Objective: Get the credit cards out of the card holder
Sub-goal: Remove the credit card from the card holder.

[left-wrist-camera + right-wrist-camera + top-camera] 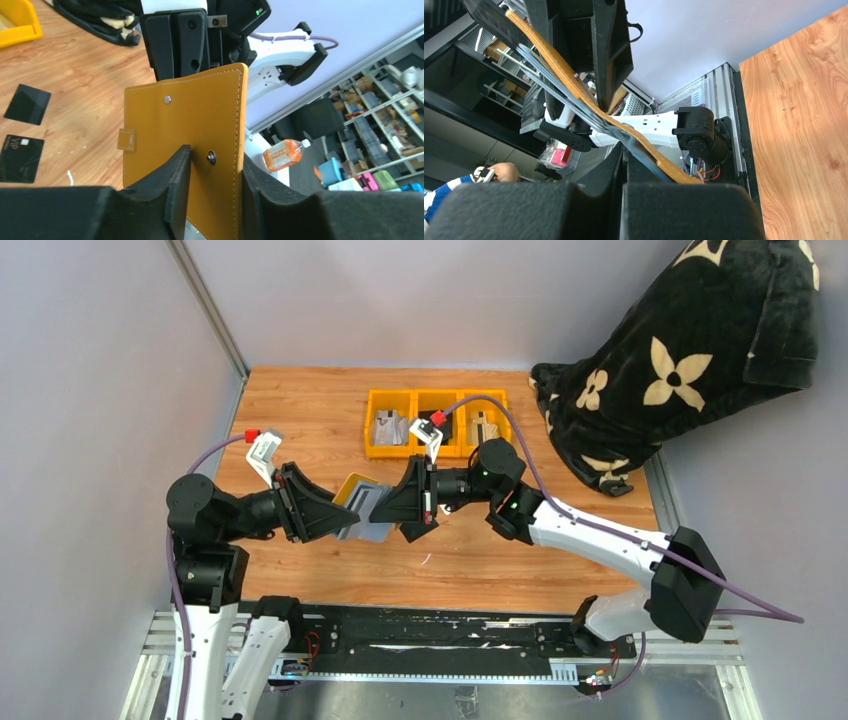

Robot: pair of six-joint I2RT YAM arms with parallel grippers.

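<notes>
Credit cards (21, 159): two lying loose; card holder (185, 125): one.

Yellow card holder (185, 130) open, midair, blk card (20, 159) outside

Top view high behind, wrist views close, facing each other, all sharing the card holder (185, 120)

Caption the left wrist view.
The card holder gripped by left end effector and right end effector; a black card on the table.
</notes>
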